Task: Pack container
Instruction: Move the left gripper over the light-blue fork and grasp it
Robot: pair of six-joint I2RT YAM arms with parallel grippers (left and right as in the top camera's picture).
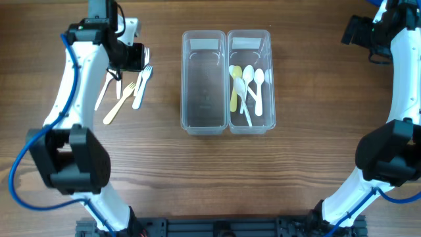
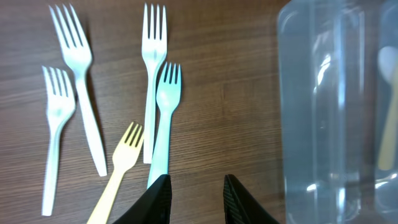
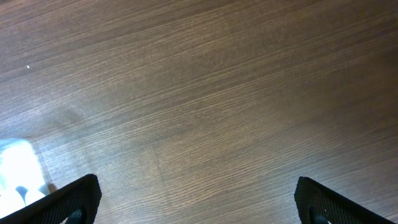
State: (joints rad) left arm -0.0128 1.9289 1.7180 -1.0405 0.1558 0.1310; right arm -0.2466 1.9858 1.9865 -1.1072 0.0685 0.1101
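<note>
Left gripper (image 2: 196,198): jaws stand a narrow gap apart, bare wood between them, nothing clamped. It hovers over the forks, left of the container.
Right gripper (image 3: 198,193): jaws spread wide over bare table (image 1: 316,99), far right rear, well apart from everything.
Container (image 1: 227,130): clear plastic, two long compartments side by side, table centre. Cut off at the right edge of the left wrist view, walls streaked with glare.
Spoons (image 1: 250,82): all in the right compartment, one yellow, rest white, overlapping; count uncertain.
Forks lie loose on the wood:
- three white forks (image 2: 73,68)
- teal fork (image 2: 165,112), handle end hidden behind the left finger (image 2: 155,200)
- yellow fork (image 2: 124,158), handle cut off by the frame

Pale blur (image 3: 15,165) at the right wrist view's edge: unidentifiable.
</note>
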